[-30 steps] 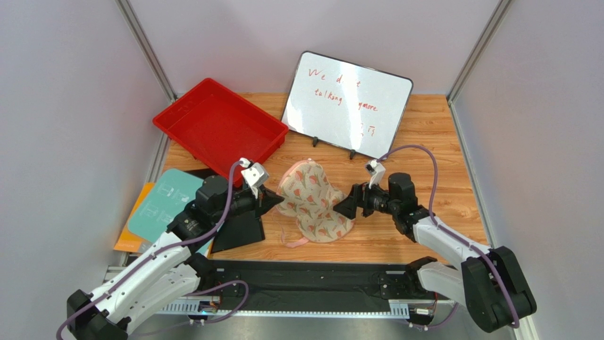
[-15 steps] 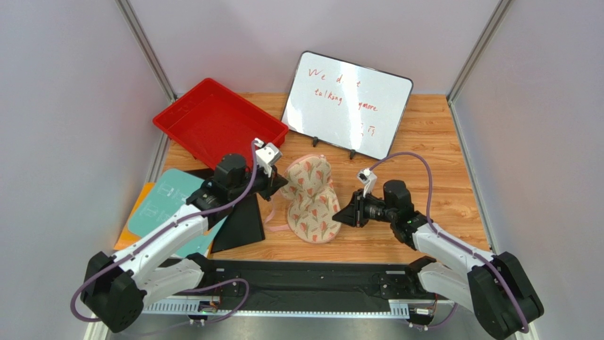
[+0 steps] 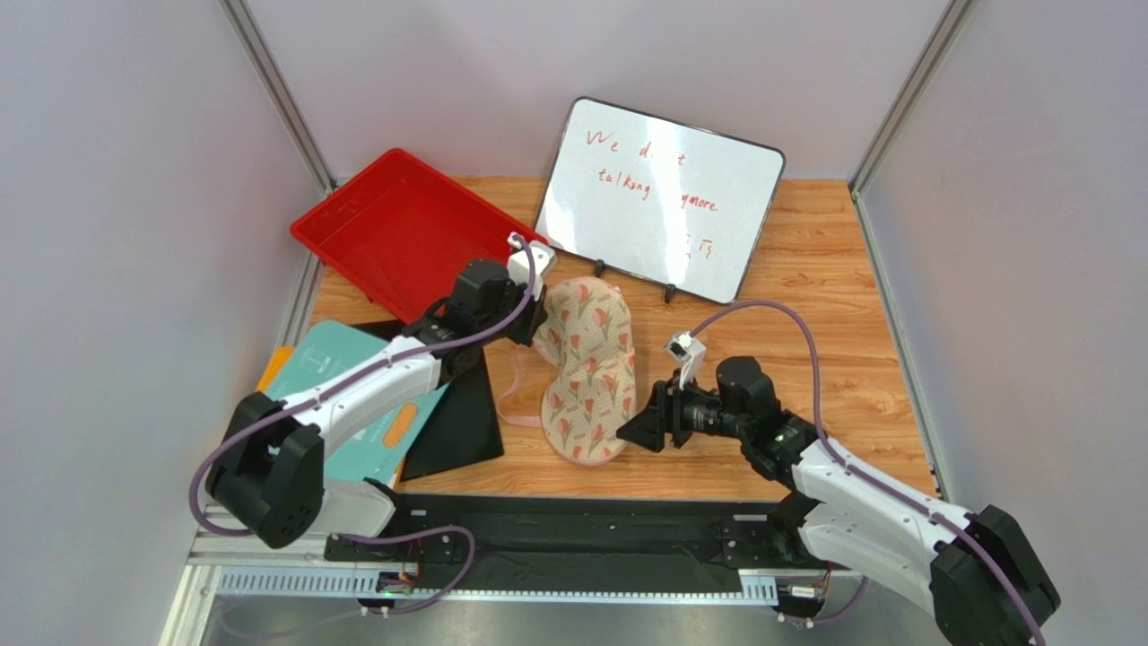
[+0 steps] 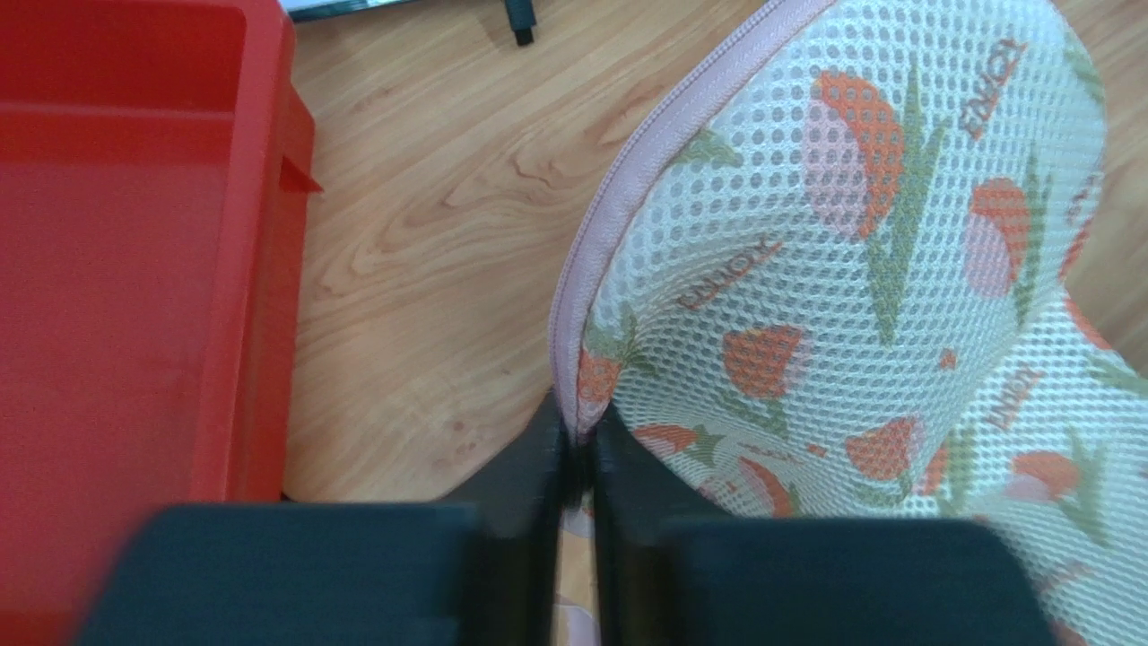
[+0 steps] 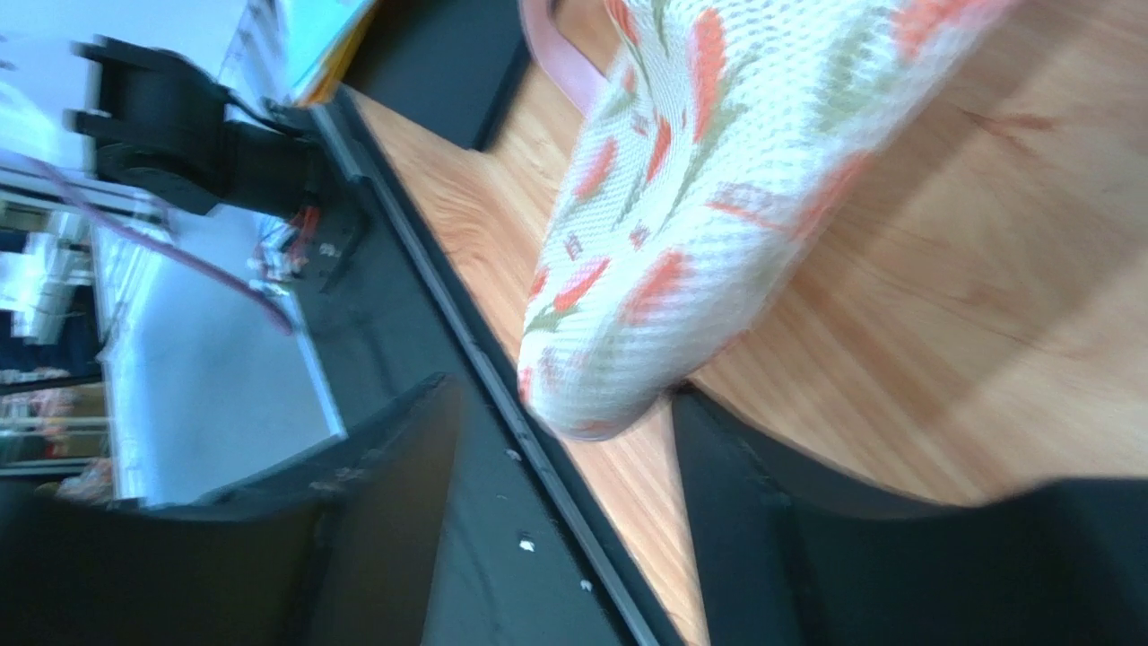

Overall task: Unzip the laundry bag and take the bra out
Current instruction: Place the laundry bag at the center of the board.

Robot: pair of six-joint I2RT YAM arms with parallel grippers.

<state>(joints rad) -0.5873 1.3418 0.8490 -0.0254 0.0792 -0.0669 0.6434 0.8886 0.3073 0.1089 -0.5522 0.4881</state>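
The laundry bag [image 3: 589,366] is a soft, long pouch with round ends. It is made of net cloth full of tiny holes. The cloth is cream with pink-red and green flower shapes. A pink zipper edge [image 4: 631,175] runs round it, and a pink loop [image 5: 555,47] sticks out from it. The bag is held up over the middle of the wooden table [image 3: 809,310], between the two hands. A shiny red tray [image 3: 404,236] and a flat white board [image 3: 660,195] with red writing are near it.

The left hand [image 4: 577,451] is squeezed almost tight and pinches the bag's pink edge at the far end. The right hand [image 5: 566,404] is spread apart, and the bag's round near end sits between its black fingers [image 5: 391,485]. One finger stands clear of the cloth.
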